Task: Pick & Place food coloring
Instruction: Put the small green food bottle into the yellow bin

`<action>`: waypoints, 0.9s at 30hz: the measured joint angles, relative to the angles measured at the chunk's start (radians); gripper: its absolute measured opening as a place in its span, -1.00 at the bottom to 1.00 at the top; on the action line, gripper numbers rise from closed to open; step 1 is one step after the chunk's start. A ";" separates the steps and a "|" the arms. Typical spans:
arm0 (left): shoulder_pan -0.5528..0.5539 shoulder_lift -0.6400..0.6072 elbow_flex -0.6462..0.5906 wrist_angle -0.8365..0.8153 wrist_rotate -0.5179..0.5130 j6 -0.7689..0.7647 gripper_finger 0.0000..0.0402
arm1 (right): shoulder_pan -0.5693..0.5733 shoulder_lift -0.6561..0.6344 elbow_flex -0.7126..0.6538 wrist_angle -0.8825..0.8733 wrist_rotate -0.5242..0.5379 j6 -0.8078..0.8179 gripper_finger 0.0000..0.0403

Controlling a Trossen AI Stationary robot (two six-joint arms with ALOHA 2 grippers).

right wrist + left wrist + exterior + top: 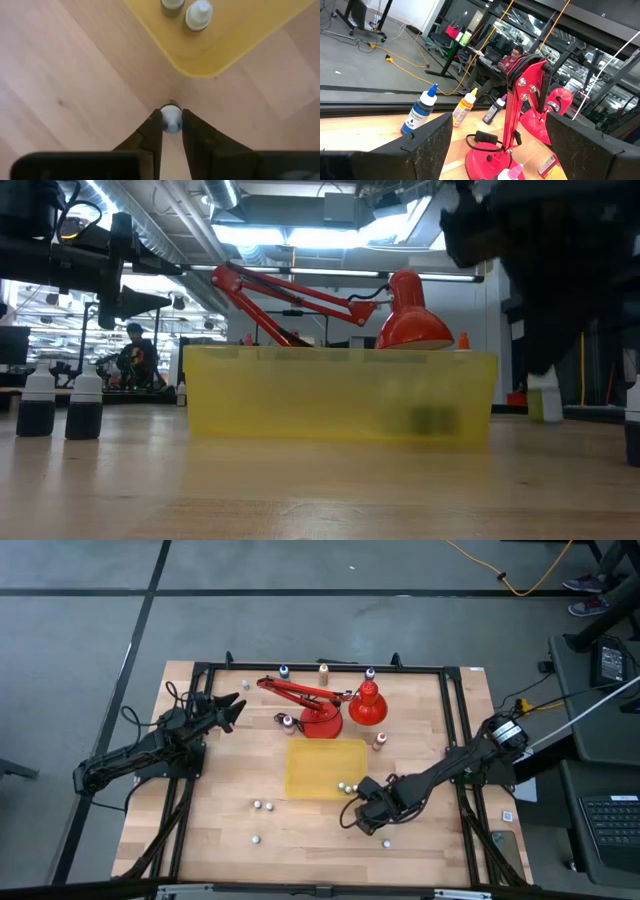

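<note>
Stretching in from the table's left edge, the left arm is held up above the wood with its left gripper pointed toward the lamp, fingers spread wide and holding nothing. Past those fingers the left wrist view shows three taller dropper bottles along the far edge: a blue bottle, an orange bottle and a dark one with a purple cap. A red desk lamp stands near the table's middle, its jointed arm folded over its round base, its shade to the right. Just in front of it sits the yellow tray, with three small food coloring bottles in its near right corner. More tiny bottles stand loose on the wood in front of the tray's left part. To the right, the right arm reaches diagonally from the table's right edge, bent down so that the right gripper sits just outside the tray's near right corner. Its fingers are clamped on the pale cap of one small food coloring bottle, which is held above the wood just beside the tray.
</note>
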 joint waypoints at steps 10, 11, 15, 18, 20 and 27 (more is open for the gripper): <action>0.000 0.000 0.000 0.000 0.000 0.000 0.55 | -0.002 -0.018 0.215 -0.226 -0.021 -0.139 -0.73; 0.000 0.000 0.000 0.000 0.000 0.000 0.55 | -0.007 -0.018 0.239 -0.246 -0.022 -0.158 -0.72; 0.000 0.000 0.000 0.000 0.000 0.000 0.56 | -0.046 -0.015 0.321 -0.285 -0.022 -0.247 -0.70; 0.000 0.000 0.000 0.000 0.000 0.000 0.55 | -0.084 0.004 0.371 -0.292 -0.017 -0.322 -0.72; 0.000 0.000 0.000 0.000 0.000 0.000 0.55 | -0.110 0.022 0.398 -0.288 -0.005 -0.369 -0.72; 0.000 0.000 0.000 0.000 0.000 0.000 0.56 | -0.203 0.088 0.440 -0.283 0.017 -0.470 -0.71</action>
